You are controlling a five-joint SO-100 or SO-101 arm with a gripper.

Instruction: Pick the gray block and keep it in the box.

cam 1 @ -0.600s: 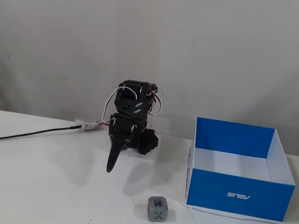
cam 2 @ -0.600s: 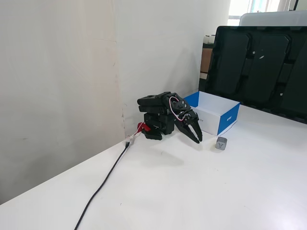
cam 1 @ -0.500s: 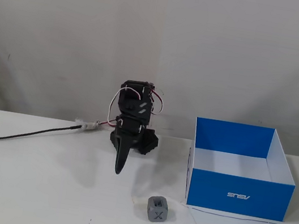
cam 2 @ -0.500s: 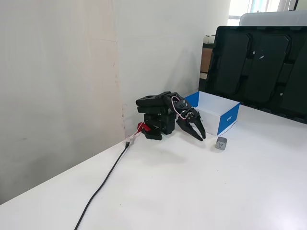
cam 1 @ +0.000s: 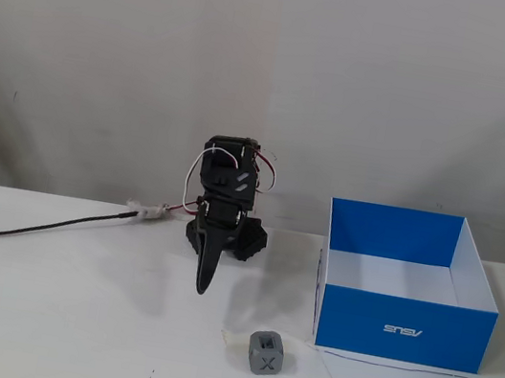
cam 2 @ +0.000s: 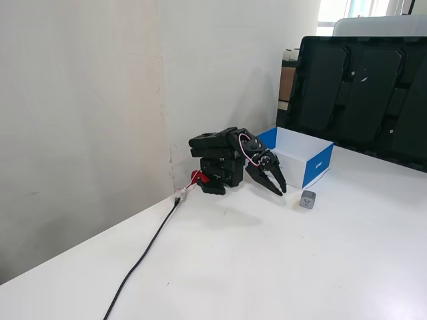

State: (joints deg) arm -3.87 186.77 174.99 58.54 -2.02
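Note:
The gray block point(cam 1: 267, 353) is a small cube with an X on its face. It sits on the white table in front of the box's left corner, and it also shows in the other fixed view point(cam 2: 307, 199). The blue box point(cam 1: 401, 328) has low walls and a white inside; it stands to the right of the arm in one fixed view and behind it in the other point(cam 2: 316, 168). My gripper point(cam 1: 202, 285) hangs folded down in front of the arm's base, pointing at the table, with its jaws together and nothing in them point(cam 2: 280, 190). It is well apart from the block.
A black cable point(cam 1: 32, 232) runs from the arm's base to the left along the table point(cam 2: 143, 257). A large dark plastic panel stands behind the box. A white wall rises close behind the arm.

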